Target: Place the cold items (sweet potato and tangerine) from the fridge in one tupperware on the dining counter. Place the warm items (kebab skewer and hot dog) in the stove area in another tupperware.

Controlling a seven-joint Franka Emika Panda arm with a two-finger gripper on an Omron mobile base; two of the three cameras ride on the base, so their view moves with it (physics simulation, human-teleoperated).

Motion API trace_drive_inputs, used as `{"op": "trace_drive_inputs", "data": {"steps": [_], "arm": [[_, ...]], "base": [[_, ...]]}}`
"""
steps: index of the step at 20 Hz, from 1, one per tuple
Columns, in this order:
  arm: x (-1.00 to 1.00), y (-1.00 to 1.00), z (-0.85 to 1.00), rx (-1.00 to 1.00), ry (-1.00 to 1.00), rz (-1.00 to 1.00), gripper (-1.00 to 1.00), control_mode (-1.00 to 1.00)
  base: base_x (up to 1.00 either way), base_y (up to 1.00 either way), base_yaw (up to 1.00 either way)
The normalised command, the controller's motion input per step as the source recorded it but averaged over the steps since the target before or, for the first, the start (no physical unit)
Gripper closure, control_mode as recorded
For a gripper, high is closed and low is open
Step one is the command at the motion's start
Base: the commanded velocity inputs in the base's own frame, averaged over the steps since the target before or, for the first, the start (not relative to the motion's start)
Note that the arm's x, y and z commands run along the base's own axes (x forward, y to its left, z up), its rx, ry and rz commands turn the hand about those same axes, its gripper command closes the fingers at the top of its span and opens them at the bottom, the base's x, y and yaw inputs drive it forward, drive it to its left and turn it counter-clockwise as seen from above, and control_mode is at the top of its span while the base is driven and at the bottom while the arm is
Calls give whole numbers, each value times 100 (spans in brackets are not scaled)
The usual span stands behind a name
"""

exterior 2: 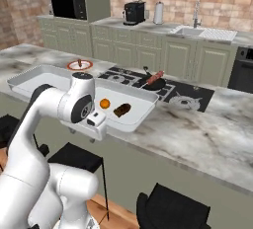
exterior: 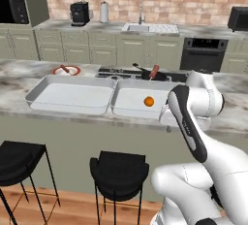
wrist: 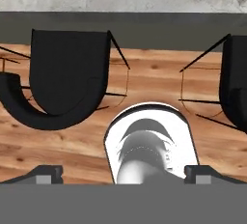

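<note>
On the dining counter (exterior: 29,69) stand two tupperwares side by side. The right tupperware (exterior 2: 141,117) holds the orange tangerine (exterior 2: 104,103) (exterior: 148,101) and the dark brown sweet potato (exterior 2: 122,109). The left tupperware (exterior: 70,94) is bare. A red hot dog (exterior: 154,71) (exterior 2: 155,78) lies in a black pan on the stove (exterior 2: 185,96). The kebab skewer (exterior 2: 79,63) rests on a round orange-rimmed plate (exterior: 66,70). My gripper (wrist: 123,175) hangs at the counter's front edge by the right tupperware, pointing down at the floor, open with nothing between its fingers. The fridge is out of view.
Black bar stools (exterior: 118,170) (wrist: 65,80) stand on the wooden floor below the counter's front edge, under my hand. Across the room, a back counter carries a sink (exterior: 140,26), a coffee machine (exterior: 80,13) and a built-in oven (exterior: 203,54).
</note>
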Motion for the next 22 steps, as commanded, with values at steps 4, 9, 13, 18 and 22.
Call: {"op": "trace_drive_inputs", "data": {"steps": [4,9,13,18,22], "arm": [[-36,11,0,0,0,0,-100,-100],[-27,6,0,0,0,0,-100,100],[0,0,0,0,0,0,-100,100],[0,0,0,0,0,0,-100,100],[0,0,0,0,0,0,-100,100]], "base": [[0,0,0],[-35,40,0],[-56,100,0],[-4,100,4],[14,100,2]]}}
